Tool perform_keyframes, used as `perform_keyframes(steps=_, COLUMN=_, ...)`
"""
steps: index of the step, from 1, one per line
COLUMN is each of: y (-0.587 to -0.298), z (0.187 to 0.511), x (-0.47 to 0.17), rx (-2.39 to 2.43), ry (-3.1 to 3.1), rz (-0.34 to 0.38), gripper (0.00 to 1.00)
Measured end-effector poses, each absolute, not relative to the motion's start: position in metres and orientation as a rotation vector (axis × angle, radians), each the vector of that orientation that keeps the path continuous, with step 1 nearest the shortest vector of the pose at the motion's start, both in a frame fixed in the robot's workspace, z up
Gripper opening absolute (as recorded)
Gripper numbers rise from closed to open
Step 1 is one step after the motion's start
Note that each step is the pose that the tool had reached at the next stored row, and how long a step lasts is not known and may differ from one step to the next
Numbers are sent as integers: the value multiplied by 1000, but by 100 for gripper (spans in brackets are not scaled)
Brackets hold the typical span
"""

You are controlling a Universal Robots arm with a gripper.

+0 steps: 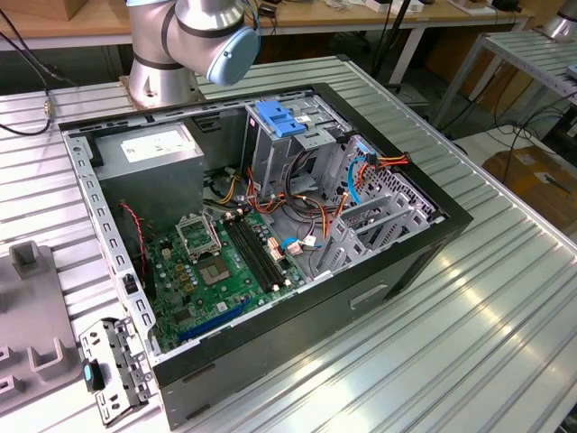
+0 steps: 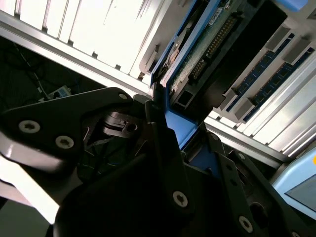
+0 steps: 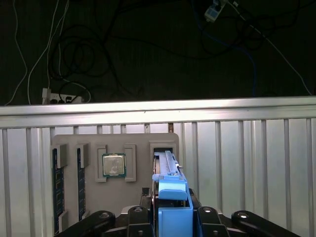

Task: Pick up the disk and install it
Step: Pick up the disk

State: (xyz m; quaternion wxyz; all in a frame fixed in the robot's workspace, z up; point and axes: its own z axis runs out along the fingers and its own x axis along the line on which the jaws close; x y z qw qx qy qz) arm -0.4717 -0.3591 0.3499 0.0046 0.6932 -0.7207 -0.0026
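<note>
The disk [image 3: 169, 173] stands on edge at the grey tray's [image 3: 113, 140] slot on the desk [image 3: 247, 148]. Its long axis runs straight out from between the 2 fingers [image 3: 205, 217], which clamp its blue rails.

Disk [image 3: 174, 200] rails: smooth plastic (matt)

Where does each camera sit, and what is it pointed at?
Exterior view: off the arm, looking down into the open black computer case; the arm's grey-and-blue joint shows.
First wrist view: on the arm, looking past the black gripper at the blue-railed silver disk in the grey tray.
Second wrist view: on the arm, close against gripper and disk.
Both wrist views share gripper, disk and tray.
</note>
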Motion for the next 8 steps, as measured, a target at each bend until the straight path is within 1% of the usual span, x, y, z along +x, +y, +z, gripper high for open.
perform_keyframes(steps=8, y=-359, z=353, x=-472, rx=2172, ry=-2257, rz=-8, gripper=37)
